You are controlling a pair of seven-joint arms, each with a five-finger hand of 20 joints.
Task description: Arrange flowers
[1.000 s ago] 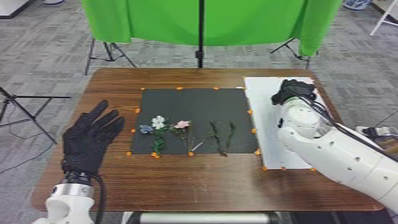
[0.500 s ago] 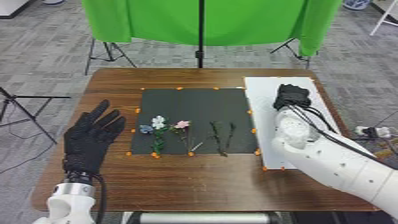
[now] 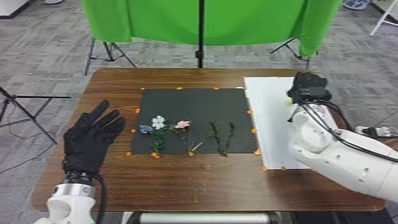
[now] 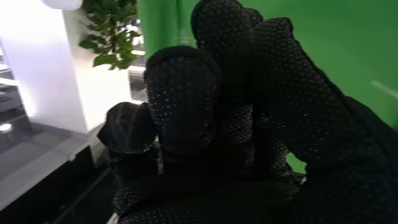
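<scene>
Flowers laid out on the mat, right hand at the far side

The blue flower, white flower and pink flower lie at 8 o'clock on the dark rectangular mat; two slim green leafy stems lie at 5 o'clock. Blooms point towards 12, stems towards 6, probably so each piece can be lifted singly. Orange tape marks edge the mat, likely to fix its place on the brown wooden surface.

The black-gloved right hand is at 1 o'clock over the long white board, its fingers curled in and close together, with no flower seen in them. A yellow-green spot beside it is too small to name. The black-gloved left hand is at 9 o'clock, fingers spread and empty.

The head view gives the layout; the right wrist view gives the glove's finger pose and a green leafy plant beyond.
</scene>
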